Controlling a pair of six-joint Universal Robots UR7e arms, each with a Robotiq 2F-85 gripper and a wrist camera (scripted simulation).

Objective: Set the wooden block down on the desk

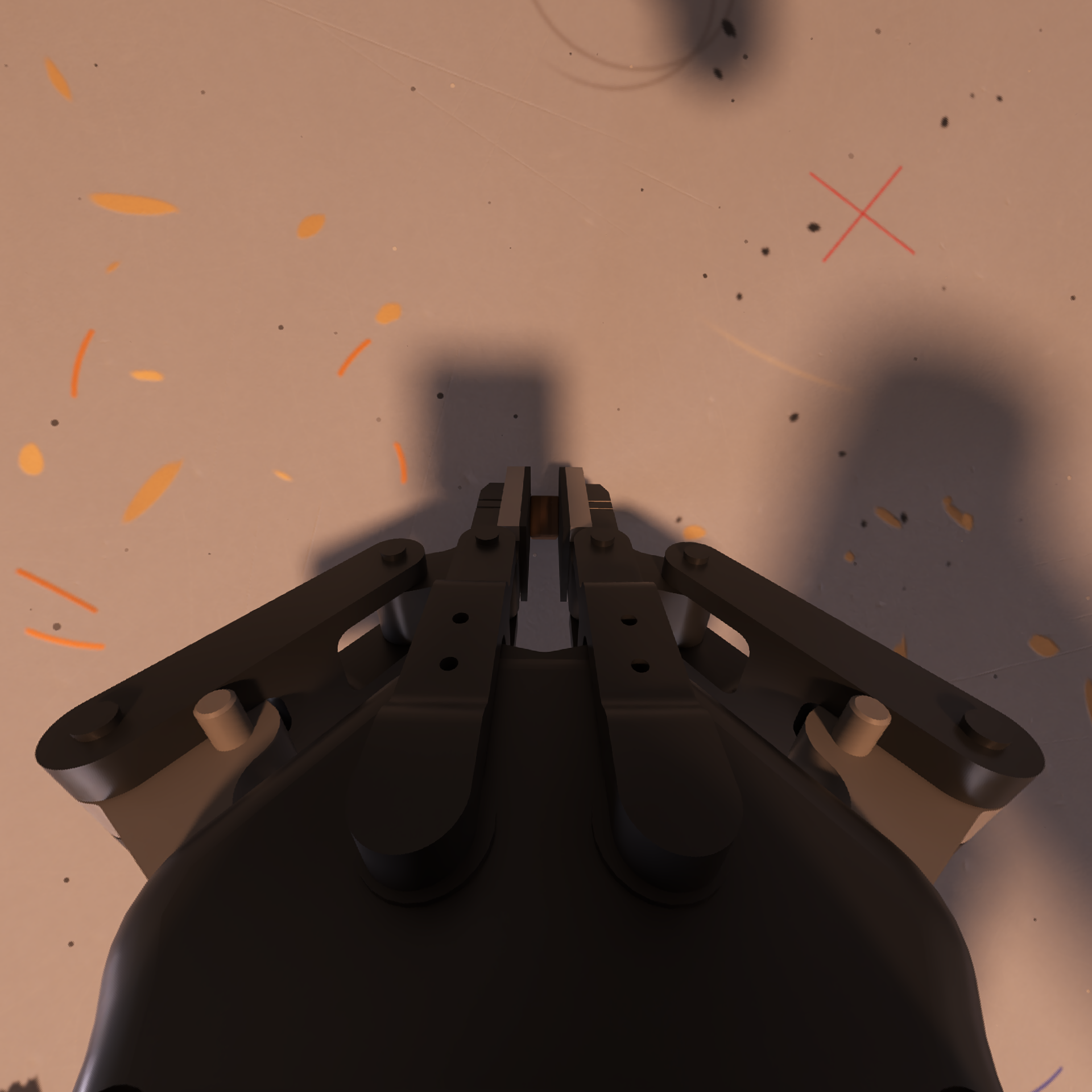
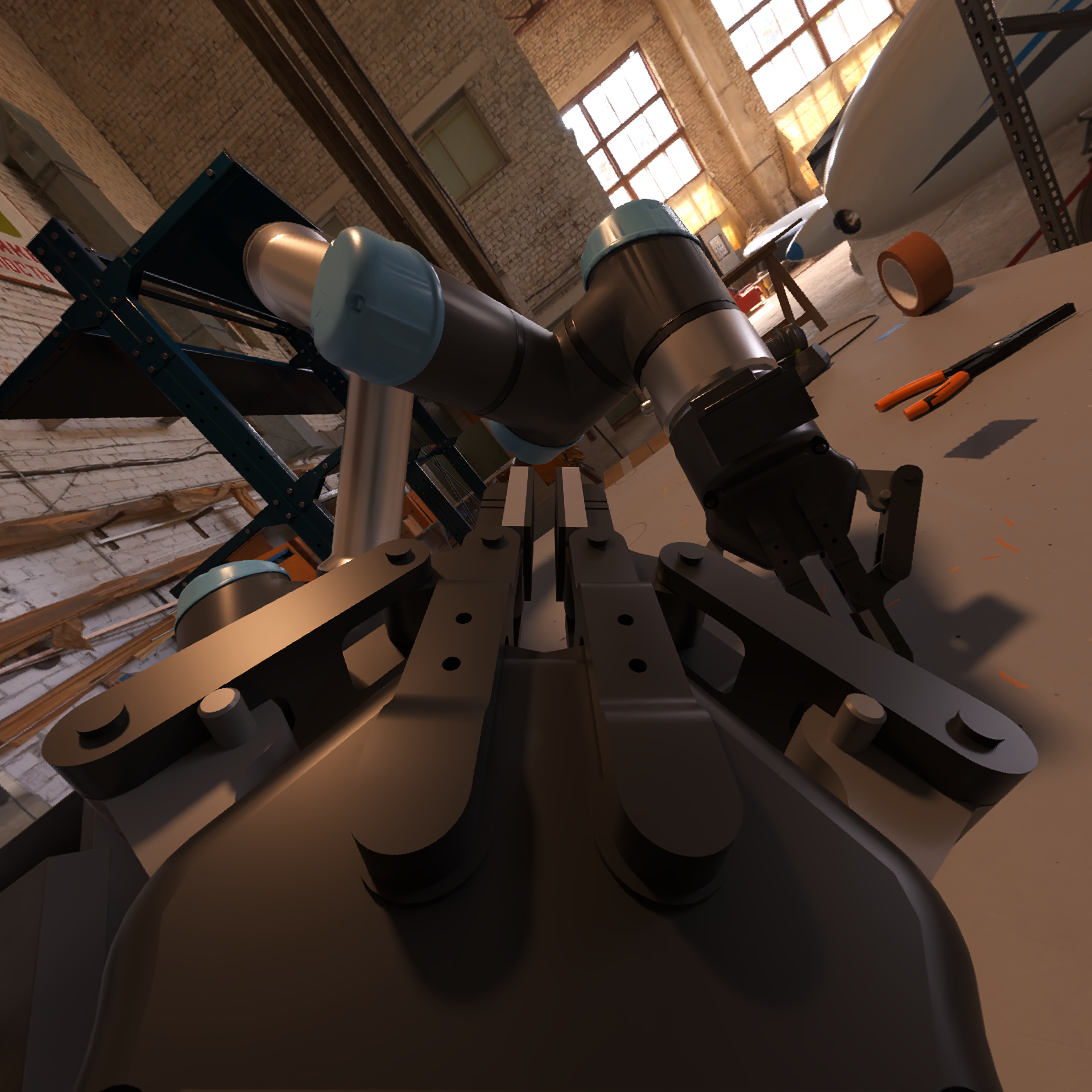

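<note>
Left wrist view: left gripper [image 1: 545, 502] pinching a small brown wooden block [image 1: 545, 516] between its pale pads, above the tan paint-flecked desk [image 1: 532, 266]; thin red cross mark [image 1: 863, 213] ahead and to the right. Right wrist view: right gripper [image 2: 545, 502] nearly pressed together on nothing, only a narrow slit between the pads. Beyond and to its right: orange-handled black pliers [image 2: 969, 369], brown tape roll [image 2: 915, 273].
</note>
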